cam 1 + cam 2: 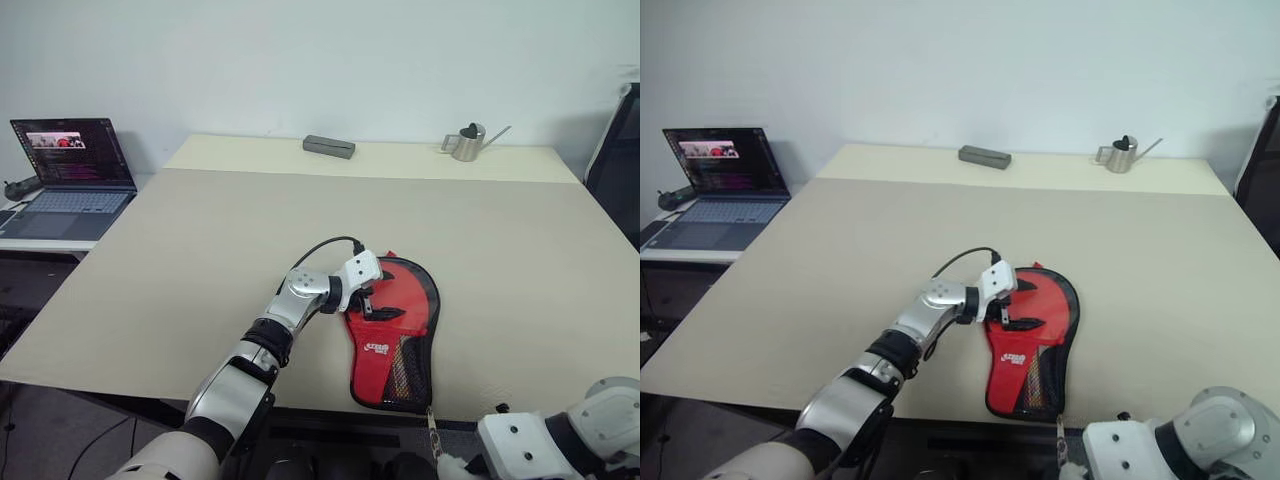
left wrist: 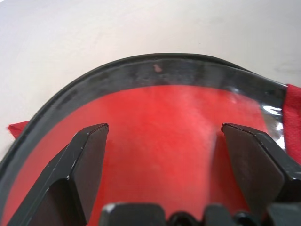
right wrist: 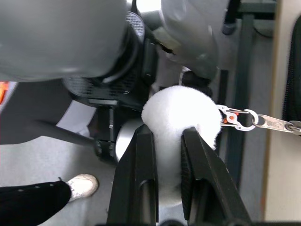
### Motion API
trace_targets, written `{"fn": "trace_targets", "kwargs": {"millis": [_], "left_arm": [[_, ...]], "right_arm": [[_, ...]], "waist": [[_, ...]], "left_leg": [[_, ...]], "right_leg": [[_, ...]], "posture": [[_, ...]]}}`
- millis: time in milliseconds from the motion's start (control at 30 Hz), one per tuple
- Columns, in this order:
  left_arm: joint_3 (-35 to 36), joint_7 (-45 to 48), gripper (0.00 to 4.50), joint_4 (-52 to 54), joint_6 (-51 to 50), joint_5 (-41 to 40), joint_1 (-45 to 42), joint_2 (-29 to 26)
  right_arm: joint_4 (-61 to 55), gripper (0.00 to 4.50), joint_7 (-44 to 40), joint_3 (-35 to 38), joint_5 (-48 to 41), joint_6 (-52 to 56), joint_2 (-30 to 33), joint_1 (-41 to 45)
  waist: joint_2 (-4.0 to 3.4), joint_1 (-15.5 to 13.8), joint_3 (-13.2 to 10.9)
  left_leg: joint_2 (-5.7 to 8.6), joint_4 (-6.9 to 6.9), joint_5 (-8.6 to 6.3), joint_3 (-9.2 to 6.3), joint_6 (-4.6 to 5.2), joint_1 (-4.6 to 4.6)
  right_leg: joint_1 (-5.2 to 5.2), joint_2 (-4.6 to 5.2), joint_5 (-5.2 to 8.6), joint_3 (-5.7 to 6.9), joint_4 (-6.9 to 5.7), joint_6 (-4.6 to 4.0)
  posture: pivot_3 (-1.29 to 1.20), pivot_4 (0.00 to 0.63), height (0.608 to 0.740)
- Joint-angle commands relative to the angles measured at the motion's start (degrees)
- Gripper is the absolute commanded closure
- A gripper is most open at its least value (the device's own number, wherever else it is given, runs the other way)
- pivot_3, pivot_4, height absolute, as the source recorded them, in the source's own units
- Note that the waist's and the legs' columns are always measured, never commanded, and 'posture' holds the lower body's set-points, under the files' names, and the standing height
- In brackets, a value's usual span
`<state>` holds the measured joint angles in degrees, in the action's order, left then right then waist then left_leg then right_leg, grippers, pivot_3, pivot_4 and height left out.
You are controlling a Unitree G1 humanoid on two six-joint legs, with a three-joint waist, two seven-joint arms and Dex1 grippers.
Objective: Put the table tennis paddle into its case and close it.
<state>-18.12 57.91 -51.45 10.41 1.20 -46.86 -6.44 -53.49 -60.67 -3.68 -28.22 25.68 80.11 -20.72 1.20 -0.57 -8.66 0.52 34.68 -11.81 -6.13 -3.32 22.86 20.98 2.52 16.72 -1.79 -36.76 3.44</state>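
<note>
Right gripper jaws pinching white pompom; left gripper jaws spread on case.

case | red face up, black zipper edge (mesh pocket on the narrow end) | flat at table's near edge

Office, laptop on side desk, wide table

The case lies on the table near its front edge, right of centre, with the left gripper resting on it. A small box and a watering can sit along the far edge, the can to the right. A laptop stands on a lower desk left of the table.
</note>
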Motion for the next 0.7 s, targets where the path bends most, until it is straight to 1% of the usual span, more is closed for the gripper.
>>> {"fn": "trace_targets", "kwargs": {"millis": [33,67,200,267,300,333,367,533,633,700], "left_arm": [[-3.62,-2.06,0.32,-5.06,-2.77,5.71,3.82,-0.80],[-3.63,-2.08,0.32,-4.99,-2.79,5.70,3.85,-0.77],[-3.63,-2.28,0.32,-4.94,-2.83,5.70,3.87,-0.56],[-3.59,-2.37,0.32,-4.84,-2.86,5.73,3.96,-0.47],[-3.55,-2.41,0.32,-4.81,-2.84,5.77,4.00,-0.42],[-3.49,-2.44,0.32,-4.75,-2.87,5.81,4.06,-0.36],[-3.46,-2.46,0.32,-4.71,-2.87,5.85,4.10,-0.32],[-3.36,-2.54,0.32,-4.61,-2.89,5.74,4.28,-0.11],[-3.34,-2.69,0.32,-4.62,-2.87,5.73,4.34,0.12],[-3.21,-2.87,0.32,-4.52,-2.73,5.56,4.38,0.45]], "right_arm": [[-6.51,4.32,-0.41,-6.89,-5.16,-2.74,0.25,1.72],[-6.51,4.32,1.23,-7.71,-4.17,-2.11,-0.41,3.30],[-6.51,4.32,3.34,-10.02,-6.98,2.12,-0.60,9.38],[-6.51,3.59,4.59,-10.42,-8.26,3.92,-0.89,11.63],[-6.51,3.31,5.71,-10.32,-8.90,4.80,-1.16,12.46],[-6.51,2.95,6.60,-10.26,-9.31,5.22,-1.23,13.08],[-6.51,2.67,6.83,-10.23,-10.20,5.40,-1.06,13.58],[-5.95,2.67,8.90,-6.28,-16.34,12.28,-4.34,18.75],[-5.16,2.67,8.66,-3.62,-18.93,14.66,-4.82,19.64],[-3.48,2.67,8.12,-0.14,-21.05,15.50,-4.88,19.77]], "waist": [[-0.01,-0.03,0.06],[-0.02,-0.04,0.06],[-0.01,-0.04,0.05],[0.02,0.02,0.04],[0.05,0.04,0.02],[0.08,0.11,0.00],[0.08,0.13,0.00],[0.11,0.21,-0.01],[0.12,0.21,-0.02],[0.12,0.15,-0.02]], "left_leg": [[0.05,0.01,-0.11,-0.02,-0.01,-0.03],[0.12,0.00,-0.18,-0.03,-0.01,-0.04],[0.21,0.04,-0.29,-0.18,-0.03,-0.12],[0.15,0.08,-0.29,-0.21,-0.04,-0.20],[0.10,0.10,-0.30,-0.23,-0.05,-0.26],[-0.02,0.10,-0.31,-0.27,-0.06,-0.32],[-0.04,0.10,-0.31,-0.28,-0.07,-0.38],[-0.05,0.11,-0.31,-0.29,-0.07,-0.44],[-0.02,0.13,-0.31,-0.26,-0.06,-0.44],[-0.01,0.12,-0.31,-0.28,-0.06,-0.44]], "right_leg": [[-0.10,-0.02,0.07,0.02,-0.01,0.07],[-0.36,-0.05,0.12,0.03,-0.01,0.07],[-0.49,-0.10,0.21,0.19,-0.01,0.05],[-0.55,-0.09,0.23,0.27,-0.01,0.02],[-0.55,-0.06,0.25,0.35,0.01,-0.02],[-0.54,0.03,0.50,0.48,0.02,-0.45],[-0.55,0.12,0.52,0.62,0.01,-0.50],[-0.74,0.40,0.50,0.89,0.00,-0.46],[-0.79,0.47,0.48,0.92,0.00,-0.41],[-0.78,0.49,0.47,0.95,0.00,-0.40]], "posture": [[0.00,0.150,0.740],[0.00,0.150,0.740],[0.00,0.150,0.740],[0.00,0.150,0.740],[0.00,0.150,0.740],[0.00,0.150,0.740],[0.00,0.150,0.740],[0.00,0.150,0.740],[0.00,0.150,0.740],[0.00,0.150,0.740]]}}
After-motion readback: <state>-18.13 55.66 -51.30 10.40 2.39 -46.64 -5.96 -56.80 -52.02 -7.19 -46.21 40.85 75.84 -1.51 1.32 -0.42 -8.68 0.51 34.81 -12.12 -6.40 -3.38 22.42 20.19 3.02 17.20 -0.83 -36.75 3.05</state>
